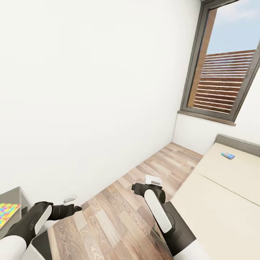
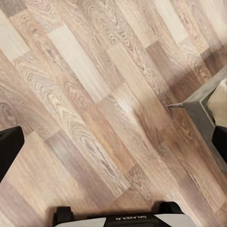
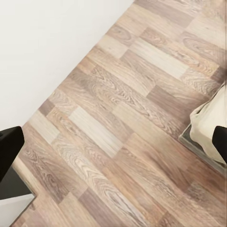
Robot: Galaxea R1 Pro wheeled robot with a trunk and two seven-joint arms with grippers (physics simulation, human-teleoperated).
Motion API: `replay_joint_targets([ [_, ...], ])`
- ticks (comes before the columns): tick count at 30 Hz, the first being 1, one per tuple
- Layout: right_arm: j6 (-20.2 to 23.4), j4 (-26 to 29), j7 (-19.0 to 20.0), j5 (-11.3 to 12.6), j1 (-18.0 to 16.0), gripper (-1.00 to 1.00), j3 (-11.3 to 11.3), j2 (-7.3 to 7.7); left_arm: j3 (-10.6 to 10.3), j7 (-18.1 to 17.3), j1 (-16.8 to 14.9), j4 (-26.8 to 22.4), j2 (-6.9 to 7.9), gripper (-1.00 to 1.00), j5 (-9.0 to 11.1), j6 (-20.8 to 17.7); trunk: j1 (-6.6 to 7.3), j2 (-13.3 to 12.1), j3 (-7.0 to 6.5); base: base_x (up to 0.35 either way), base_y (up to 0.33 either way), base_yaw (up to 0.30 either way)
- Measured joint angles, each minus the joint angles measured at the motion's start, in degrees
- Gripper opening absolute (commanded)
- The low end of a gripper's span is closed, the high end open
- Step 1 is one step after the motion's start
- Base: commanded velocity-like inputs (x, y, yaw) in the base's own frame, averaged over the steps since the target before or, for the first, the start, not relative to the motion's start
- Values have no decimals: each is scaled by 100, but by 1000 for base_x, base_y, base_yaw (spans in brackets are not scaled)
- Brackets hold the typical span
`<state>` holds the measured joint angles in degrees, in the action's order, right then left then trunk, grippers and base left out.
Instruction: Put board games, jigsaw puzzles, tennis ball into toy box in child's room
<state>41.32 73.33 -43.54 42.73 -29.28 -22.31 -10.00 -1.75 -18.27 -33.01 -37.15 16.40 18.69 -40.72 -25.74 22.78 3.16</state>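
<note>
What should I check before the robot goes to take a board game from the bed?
1. Left pincer empty: ok, open over bare floor.
2. Right pincer empty: ok, open too.
3. Blue board game on the bed: ok.
4. Game within reach: not ok, it lies near the bed's far end.
5. Path along the floor: cannot tell, the right arm hides part of it.

Plain white wall (image 1: 90,90) meets wood-plank floor (image 1: 119,209). Dark-framed window (image 1: 224,61) at far corner; slatted fence and blue sky outside, daylight.
</note>
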Motion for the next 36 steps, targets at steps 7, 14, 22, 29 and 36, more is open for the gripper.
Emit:
replay_joint_targets([
  [7, -7, 10, -1, -8, 1, 100, -11, 0, 0, 0, -1, -3, 4, 100, 0, -1, 0, 0, 0, 3, 0, -271],
  [14, -17, 13, 1, -8, 0, 100, -11, 0, 1, 0, 1, -6, 6, 100, 1, -2, 0, 0, 0, 0, 0, -110],
  [22, -18, 18, 1, -15, 0, 100, -5, 0, 7, 0, 0, -5, 10, 100, 1, -7, 0, 0, 0, 0, 0, -42],
  [29, -17, 20, 1, -16, 1, 100, -10, 0, 8, 0, -1, -4, 7, 100, 0, -9, 0, 0, 0, 31, 8, -237],
  [36, -18, 20, 3, -18, 1, 100, -9, 1, 8, 1, -1, -5, 11, 100, 1, -5, 2, 1, 0, 202, 126, -275],
])
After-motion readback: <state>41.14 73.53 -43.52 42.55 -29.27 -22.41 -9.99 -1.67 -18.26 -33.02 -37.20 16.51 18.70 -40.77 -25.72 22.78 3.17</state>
